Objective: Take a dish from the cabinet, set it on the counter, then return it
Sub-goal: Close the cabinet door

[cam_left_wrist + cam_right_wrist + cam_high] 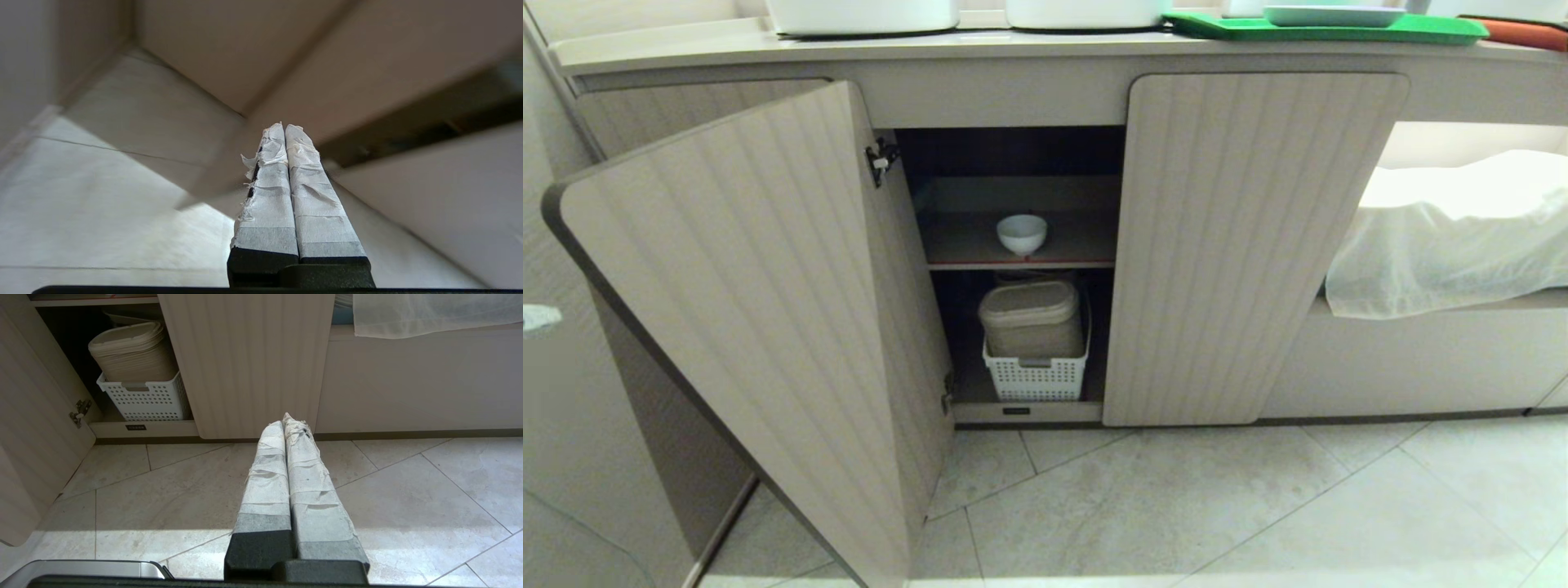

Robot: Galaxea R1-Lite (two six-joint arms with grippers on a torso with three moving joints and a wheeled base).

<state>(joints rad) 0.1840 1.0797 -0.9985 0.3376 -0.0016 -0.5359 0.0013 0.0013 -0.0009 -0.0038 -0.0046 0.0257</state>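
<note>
The dish (1022,233), a small white bowl, stands on the cabinet's (1258,245) inner shelf, seen through the gap between the doors. The left door (752,310) is swung wide open; the right door is closed. The counter (980,47) runs along the top. Only the tip of my left gripper shows in the head view, at the left edge. In the left wrist view my left gripper (284,127) is shut and empty, low by the floor close to the open door's lower edge (229,163). My right gripper (284,419) is shut and empty too, parked above the floor tiles in front of the closed door (249,363).
A white perforated basket (1036,377) holding a beige lidded container (1031,317) fills the lower compartment. On the counter stand two large white pots (862,15) and a green tray (1331,29) with a pale plate. A white cloth (1454,237) drapes over the ledge at right.
</note>
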